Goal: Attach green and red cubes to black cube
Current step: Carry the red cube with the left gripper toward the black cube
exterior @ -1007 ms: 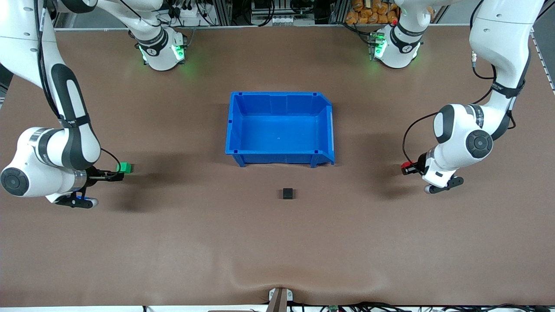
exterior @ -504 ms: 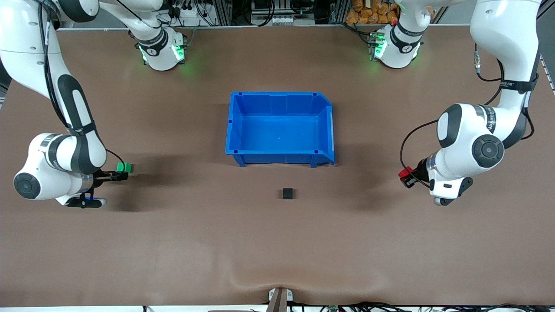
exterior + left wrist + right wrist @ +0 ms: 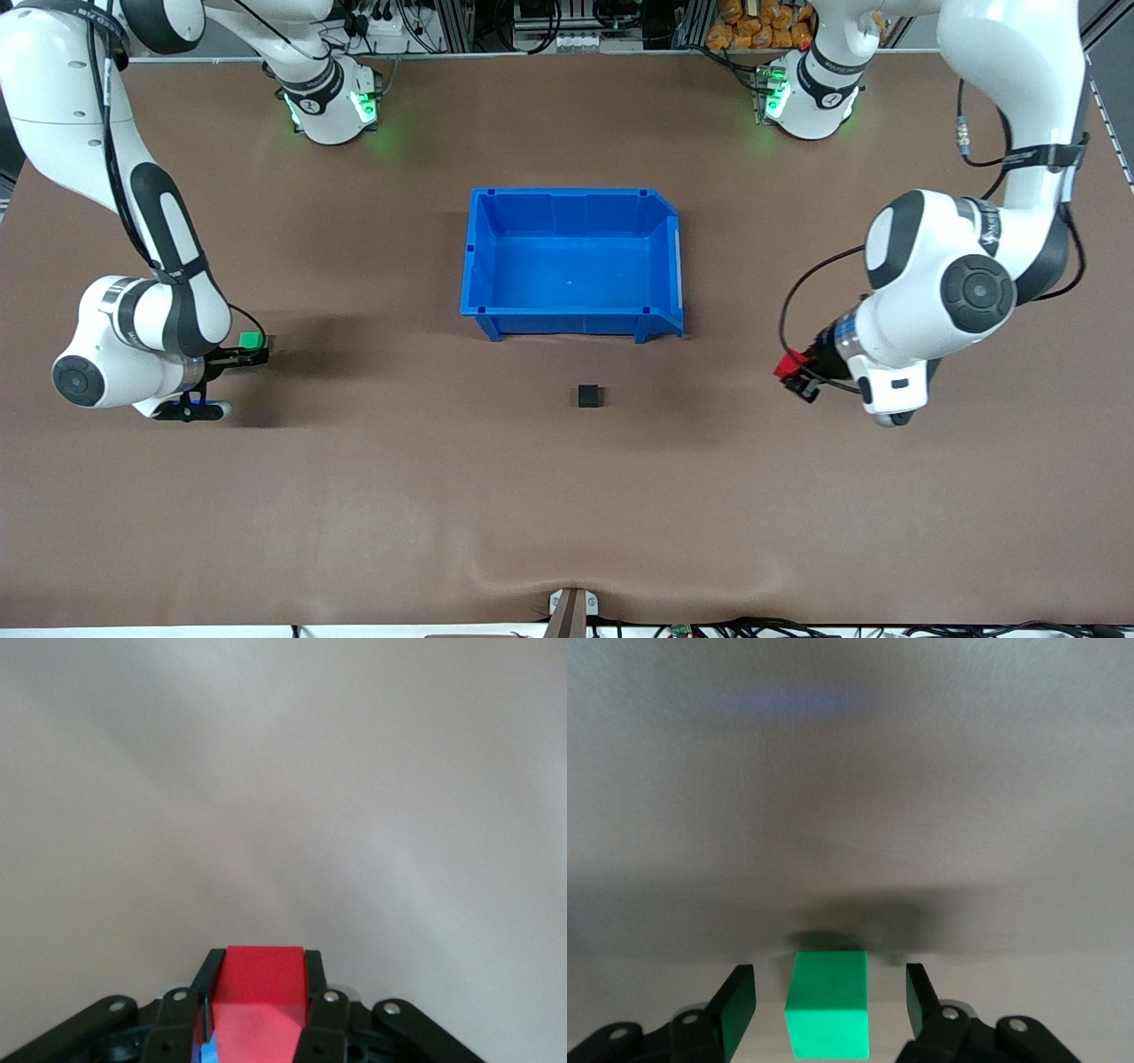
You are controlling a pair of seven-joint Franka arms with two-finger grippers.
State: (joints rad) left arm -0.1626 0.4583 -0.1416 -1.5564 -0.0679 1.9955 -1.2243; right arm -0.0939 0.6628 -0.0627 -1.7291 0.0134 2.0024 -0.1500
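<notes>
The black cube (image 3: 589,395) lies on the table, a little nearer to the front camera than the blue bin. My left gripper (image 3: 796,372) is shut on the red cube (image 3: 786,364) and holds it above the table, toward the left arm's end from the black cube. In the left wrist view the red cube (image 3: 257,1001) fills the gap of the left gripper (image 3: 262,958). The green cube (image 3: 252,340) sits on the table toward the right arm's end. My right gripper (image 3: 251,351) is open around it. In the right wrist view the green cube (image 3: 827,1001) stands in the right gripper (image 3: 828,979) with a gap at each finger.
The blue bin (image 3: 478,257) stands open and empty at the middle of the table, farther from the front camera than the black cube. Brown table surface lies between each gripper and the black cube. The arm bases stand along the table's back edge.
My left gripper has carried the red cube toward the black cube and a little lower in the front view. The right arm's wrist has shifted toward the green cube, which stays in place.
</notes>
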